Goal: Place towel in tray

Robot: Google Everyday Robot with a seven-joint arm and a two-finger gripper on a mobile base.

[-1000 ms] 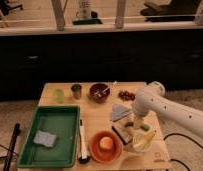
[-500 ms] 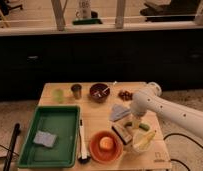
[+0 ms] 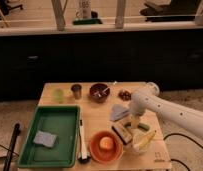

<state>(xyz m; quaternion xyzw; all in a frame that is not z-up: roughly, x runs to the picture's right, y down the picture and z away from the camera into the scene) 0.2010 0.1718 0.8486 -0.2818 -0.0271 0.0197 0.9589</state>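
Only one camera view here, so: the green tray (image 3: pixel 57 125) sits at the front-left corner of the table (image 3: pixel 97 117), long side running along the left edge. What I take to be the towel (image 3: pixel 45 137) is a blue-grey square lying flat inside it, towards the front-left part and fully within the rim. My guess is the tray has that corner to itself so a drop from above won't hit anything else. The arm (image 3: pixel 155 106) comes in over the right edge and bends down. The gripper (image 3: pixel 136 125) hangs in the right half of the table, well apart from the tray, with its jaws spread wide and nothing I can spot between them. It's pointing down just beside a grey folded thing (image 3: pixel 117 111), with a block-shaped item (image 3: pixel 122 133) right next to it. Can't say whether that grey thing is also cloth. If the square in the tray is the towel, the job looks basically done and the wide jaws would fit a let-go. If it's the grey one, they'd fit lining up for a grab. The orange bowl (image 3: pixel 97 152) by the front edge sits between the two.
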